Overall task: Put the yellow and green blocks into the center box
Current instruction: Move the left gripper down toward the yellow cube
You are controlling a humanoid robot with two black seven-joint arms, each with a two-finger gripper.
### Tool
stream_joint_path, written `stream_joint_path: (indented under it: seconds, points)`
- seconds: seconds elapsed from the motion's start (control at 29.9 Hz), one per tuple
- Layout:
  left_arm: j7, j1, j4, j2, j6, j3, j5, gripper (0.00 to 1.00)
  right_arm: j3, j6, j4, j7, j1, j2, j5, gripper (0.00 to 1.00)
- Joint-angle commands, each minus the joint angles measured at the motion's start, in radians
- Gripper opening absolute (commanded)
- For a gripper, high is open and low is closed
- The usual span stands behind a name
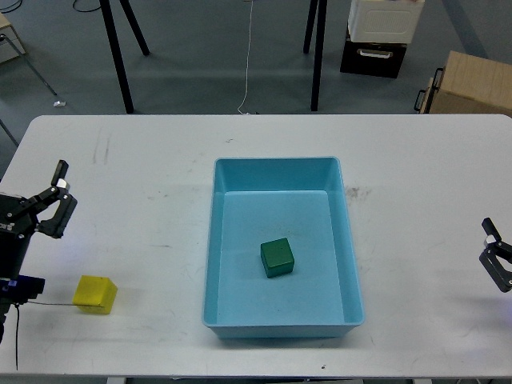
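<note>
A green block point(277, 257) lies inside the light blue box point(276, 162) at the middle of the white table. A yellow block point(94, 294) lies on the table near the front left, apart from the box. My left gripper point(40, 206) is at the left edge, above and to the left of the yellow block. It is partly cut off by the edge, its fingers are spread, and it is empty. Only a small dark part of my right gripper point(496, 264) shows at the right edge, well above the table, with nothing seen in it.
The white table point(416, 184) runs across the view. Beyond its far edge stand black stand legs point(120, 56), a cardboard box point(472, 84) and a white and black case point(380, 36) on the floor. A thin cable point(36, 302) from my left gripper crosses in front of the yellow block.
</note>
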State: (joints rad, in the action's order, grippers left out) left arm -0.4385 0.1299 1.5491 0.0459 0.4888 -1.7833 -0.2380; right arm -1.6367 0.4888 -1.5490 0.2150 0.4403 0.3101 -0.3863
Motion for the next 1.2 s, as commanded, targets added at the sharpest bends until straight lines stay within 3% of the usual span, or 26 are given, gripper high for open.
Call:
stream_joint_path:
  seconds: [0.0, 0.1, 0.2, 0.37, 0.5, 0.6, 0.74, 0.94, 1.17]
  points:
    - [-0.028, -0.101, -0.066, 0.095, 0.0, -0.028, 0.0, 1.0, 0.005, 0.0, -0.003, 0.001, 0.005, -0.002, 0.043, 1.0]
    - [-0.04, -0.176, -0.064, 0.181, 0.0, -0.027, 0.002, 1.0, 0.005, 0.0, -0.003, 0.0, 0.008, -0.003, 0.053, 1.0]
    - [-0.05, -0.254, -0.078, 0.34, 0.0, 0.01, 0.014, 1.0, 0.001, 0.0, -0.006, 0.0, 0.008, -0.008, 0.053, 1.0]
    - [-0.05, -0.396, -0.07, 0.647, 0.0, 0.255, 0.117, 1.0, -0.002, 0.0, -0.009, 0.0, -0.002, -0.025, 0.053, 1.0]
    - [-0.05, -0.57, -0.046, 0.808, 0.0, 0.45, 0.216, 1.0, 0.004, 0.0, -0.02, 0.001, -0.017, -0.048, 0.056, 1.0]
    - [-0.05, -0.746, 0.018, 0.886, 0.0, 0.678, 0.319, 1.0, 0.017, 0.0, -0.02, 0.001, -0.026, -0.054, 0.076, 1.0]
    - [-0.05, -1.011, 0.062, 0.917, 0.0, 1.023, 0.491, 1.0, 0.021, 0.0, -0.019, 0.001, -0.037, -0.054, 0.112, 1.0]
    - [-0.05, -1.373, 0.057, 0.853, 0.0, 1.525, 0.591, 1.0, 0.021, 0.0, -0.023, 0.001, -0.035, -0.054, 0.115, 1.0]
    - [-0.05, -1.481, 0.117, 0.841, 0.0, 1.878, 0.862, 1.0, 0.021, 0.0, -0.02, 0.001, -0.035, -0.068, 0.115, 1.0]
